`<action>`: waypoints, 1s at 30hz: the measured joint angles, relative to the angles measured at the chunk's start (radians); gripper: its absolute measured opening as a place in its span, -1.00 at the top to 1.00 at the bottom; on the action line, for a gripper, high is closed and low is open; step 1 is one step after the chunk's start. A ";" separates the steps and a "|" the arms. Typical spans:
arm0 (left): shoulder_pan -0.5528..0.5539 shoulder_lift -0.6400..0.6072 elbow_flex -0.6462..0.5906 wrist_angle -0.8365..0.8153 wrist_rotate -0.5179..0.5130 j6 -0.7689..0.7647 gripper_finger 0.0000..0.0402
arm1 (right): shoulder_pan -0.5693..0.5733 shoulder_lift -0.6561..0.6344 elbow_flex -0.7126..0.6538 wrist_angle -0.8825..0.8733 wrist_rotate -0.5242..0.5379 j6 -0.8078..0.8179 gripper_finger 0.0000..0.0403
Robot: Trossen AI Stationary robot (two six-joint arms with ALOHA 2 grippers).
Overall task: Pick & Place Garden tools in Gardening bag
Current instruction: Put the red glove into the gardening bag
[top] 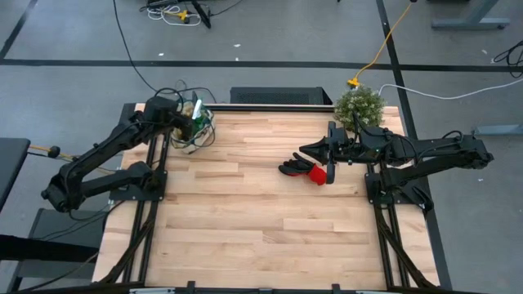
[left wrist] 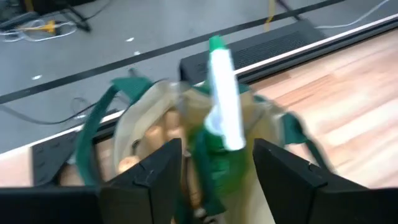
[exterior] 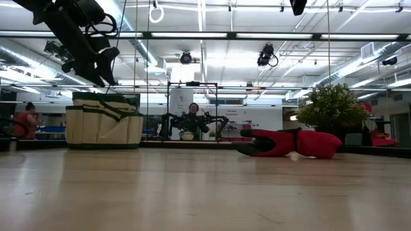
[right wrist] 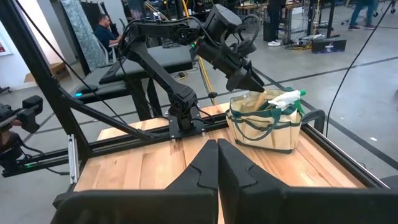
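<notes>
The beige gardening bag with green trim (top: 194, 131) stands on its base at the table's far left; it also shows in the low view (exterior: 103, 122). A green and white spray bottle (left wrist: 222, 106) stands in it, its head sticking out above the rim (right wrist: 287, 98). Wooden handles (left wrist: 129, 163) show inside. My left gripper (left wrist: 217, 152) hangs open just above the bag (right wrist: 247, 79), a finger on either side of the bottle, touching nothing. The black-and-red gloves (top: 304, 171) lie flat on the table right of centre. My right gripper (top: 306, 151) is shut and empty, raised above the gloves.
A bushy green plant (top: 359, 106) stands at the table's far right, behind my right arm, and shows in the low view (exterior: 331, 106). Bare wood lies across the table's middle and near half (top: 261, 237). People sit in the room beyond the table.
</notes>
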 joint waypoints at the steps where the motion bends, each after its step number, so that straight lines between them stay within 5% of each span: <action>1: -0.001 0.000 0.008 0.001 0.017 0.000 -0.03 | 0.000 0.000 0.000 0.000 0.000 0.000 1.00; 15: -0.123 -0.002 0.086 0.044 0.167 -0.016 0.14 | 0.000 0.000 0.000 -0.002 0.000 0.017 0.97; 30: -0.368 -0.002 0.086 0.278 0.186 -0.015 0.26 | -0.001 0.004 0.000 -0.205 0.113 0.045 0.46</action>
